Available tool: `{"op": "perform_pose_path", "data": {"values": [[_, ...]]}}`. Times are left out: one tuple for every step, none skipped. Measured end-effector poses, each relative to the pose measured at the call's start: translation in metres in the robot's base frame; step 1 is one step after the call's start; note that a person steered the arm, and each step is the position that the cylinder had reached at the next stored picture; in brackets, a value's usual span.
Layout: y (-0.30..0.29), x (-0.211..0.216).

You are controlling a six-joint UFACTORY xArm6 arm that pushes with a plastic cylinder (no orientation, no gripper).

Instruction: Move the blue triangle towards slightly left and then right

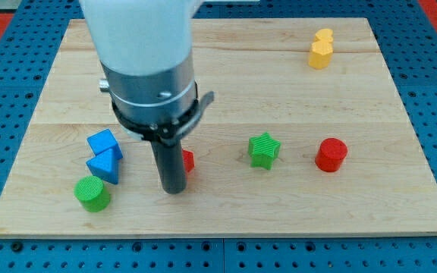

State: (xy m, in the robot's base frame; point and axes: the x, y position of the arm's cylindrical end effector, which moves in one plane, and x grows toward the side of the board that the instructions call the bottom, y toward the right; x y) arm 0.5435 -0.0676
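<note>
The blue triangle [105, 166] lies at the board's lower left, touching a blue cube-like block [103, 143] just above it. A green cylinder [92, 193] sits just below the triangle. My tip [174, 188] rests on the board to the right of the blue triangle, apart from it. A small red block [188, 160] is mostly hidden behind the rod, just right of it.
A green star [263, 149] and a red cylinder [331, 155] lie to the view's right in the middle row. A yellow block [320, 49] sits near the top right. The wooden board [279, 220] ends in a blue pegboard surround.
</note>
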Motion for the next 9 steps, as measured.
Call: {"op": "perform_pose_path", "data": {"values": [[-0.011,-0.021],[-0.011,-0.019],[-0.027,0.009],[-0.064,0.039],[-0.069,0.014],[-0.078,-0.002],[-0.091,-0.021],[-0.099,-0.043],[-0.118,-0.043]]}}
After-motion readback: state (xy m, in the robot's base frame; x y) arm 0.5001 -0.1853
